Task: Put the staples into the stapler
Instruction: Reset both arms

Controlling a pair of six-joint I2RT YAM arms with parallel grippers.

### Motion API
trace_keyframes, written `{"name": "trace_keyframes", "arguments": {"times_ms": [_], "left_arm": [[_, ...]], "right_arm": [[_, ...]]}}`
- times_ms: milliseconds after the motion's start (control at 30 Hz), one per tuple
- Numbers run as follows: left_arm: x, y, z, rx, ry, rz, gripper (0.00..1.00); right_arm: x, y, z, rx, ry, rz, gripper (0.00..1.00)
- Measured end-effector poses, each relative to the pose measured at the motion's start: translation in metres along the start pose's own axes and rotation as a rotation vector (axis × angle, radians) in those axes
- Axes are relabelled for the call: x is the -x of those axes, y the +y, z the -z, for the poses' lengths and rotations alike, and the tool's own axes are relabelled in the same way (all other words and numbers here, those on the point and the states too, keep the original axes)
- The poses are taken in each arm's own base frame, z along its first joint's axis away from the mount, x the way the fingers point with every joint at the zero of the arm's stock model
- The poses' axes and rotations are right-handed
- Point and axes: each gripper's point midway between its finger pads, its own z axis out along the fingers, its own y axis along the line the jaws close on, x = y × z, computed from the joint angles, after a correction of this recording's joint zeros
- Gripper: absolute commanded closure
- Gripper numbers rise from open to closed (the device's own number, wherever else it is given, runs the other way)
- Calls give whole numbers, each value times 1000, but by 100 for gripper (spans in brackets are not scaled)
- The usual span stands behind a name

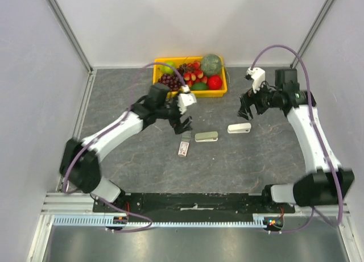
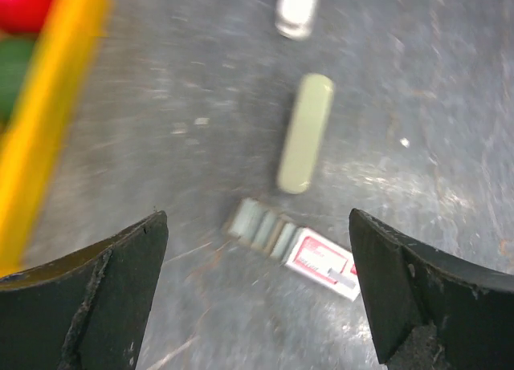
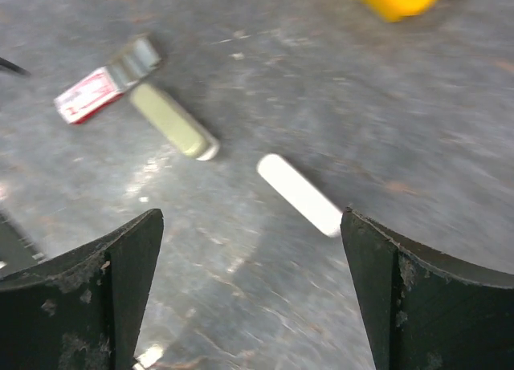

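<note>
The staples box [image 1: 183, 148], red and white, lies on the grey table with its tray slid partly out, showing silvery strips [image 2: 261, 225]. To its right lie a pale green stapler [image 1: 206, 137] and a white stapler [image 1: 239, 128], both closed. My left gripper [image 1: 182, 124] hovers open well above the box [image 2: 321, 262], nothing between its fingers. Above the white stapler [image 3: 299, 193], my right gripper [image 1: 245, 111] also hangs open and empty. The right wrist view shows the green stapler [image 3: 173, 132] and the box [image 3: 87, 95] further left.
A yellow tray [image 1: 222, 92] of toy fruit stands at the back, close behind both grippers; its edge shows in the left wrist view [image 2: 48, 121]. White walls with metal posts enclose the table on three sides.
</note>
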Motion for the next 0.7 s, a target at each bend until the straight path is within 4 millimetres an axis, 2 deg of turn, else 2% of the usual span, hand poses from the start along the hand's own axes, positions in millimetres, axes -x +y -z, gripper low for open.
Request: {"name": "trace_keyframes", "arguments": {"times_ms": [33,100,200,267,367,467,533,700], "left_arm": [[11,5,16,44,-28,0,0],[32,19,61,180,-91,10,1],[54,40,139,410,-194,23,0],[56,46,185,541,-246,32,1],[47,46,246,752,-287,64,0],[44,37,269,845,-315,72,0],[37,32,274,875,-319,90,0],[30,34,275,898,-309,129,0]], "right_arm": [[3,-1,12,-73,-23,30,2],[10,-5,40,-227,-81,79,2],[24,-11,90,-483,-210,136,2],[30,-12,123,-636,-303,153,2],[34,-9,164,-804,-429,163,2],[36,-4,194,-913,-531,156,2],[37,-6,205,-969,-577,146,2],[17,-18,200,-1036,-568,102,2]]}}
